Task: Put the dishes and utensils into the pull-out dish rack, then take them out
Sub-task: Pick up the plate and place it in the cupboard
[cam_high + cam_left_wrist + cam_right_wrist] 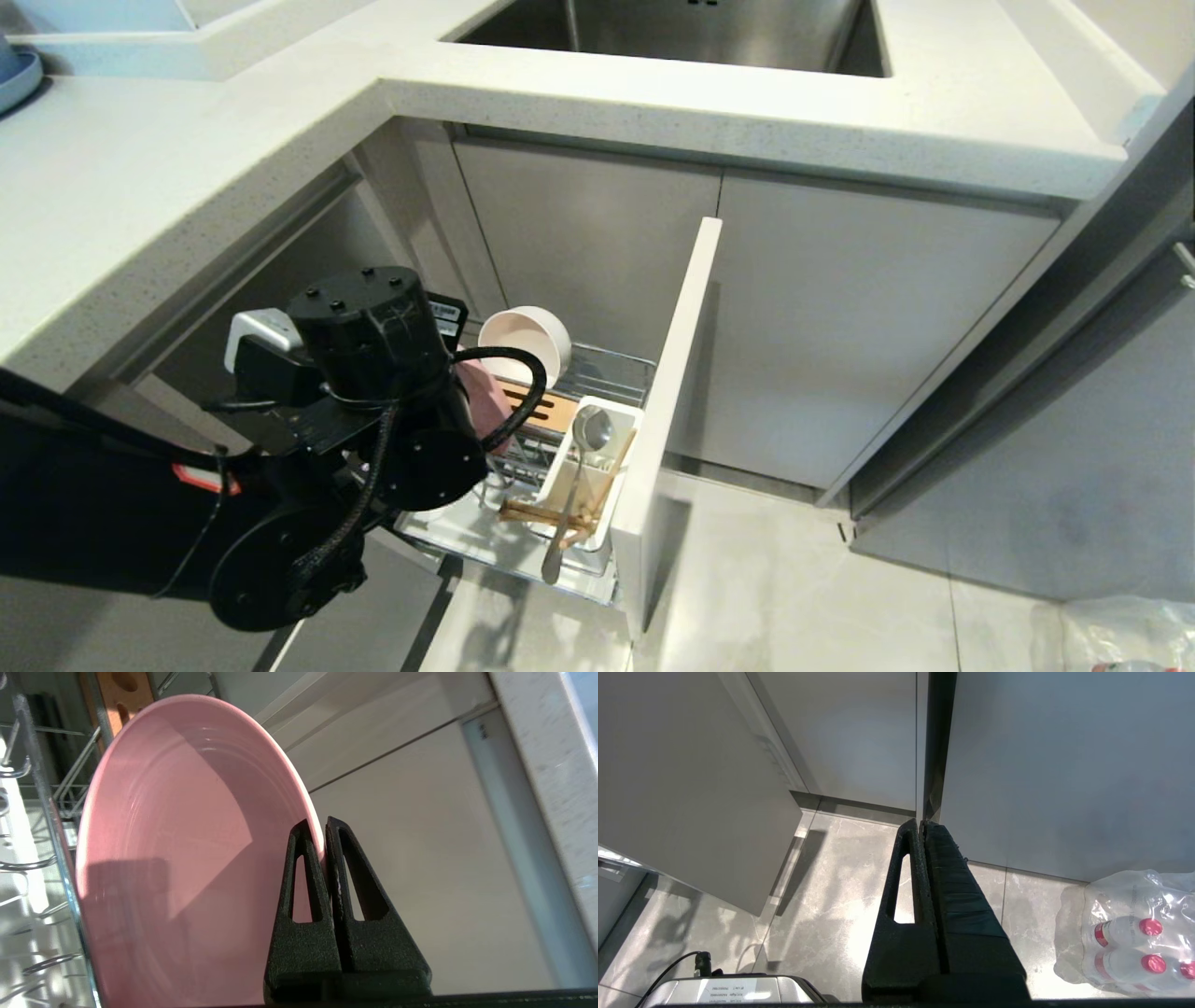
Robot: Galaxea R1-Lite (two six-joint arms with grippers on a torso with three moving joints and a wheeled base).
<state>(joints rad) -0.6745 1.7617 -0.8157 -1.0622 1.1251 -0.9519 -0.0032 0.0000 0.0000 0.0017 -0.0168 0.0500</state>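
Left gripper [316,828] is pinching the rim of a pink bowl [187,858], jaws clamped thin on its edge, holding it on edge over the pull-out dish rack [611,369]. Cream-white bowl [525,343] is sitting tilted at the rack's back end. Spoon [577,485] and chopsticks [551,515] are lying in the white utensil cup [627,415]. Right gripper [921,826] is hanging pressed closed above the floor [831,896], holding nothing, near 1 pack of bottles [1129,928].
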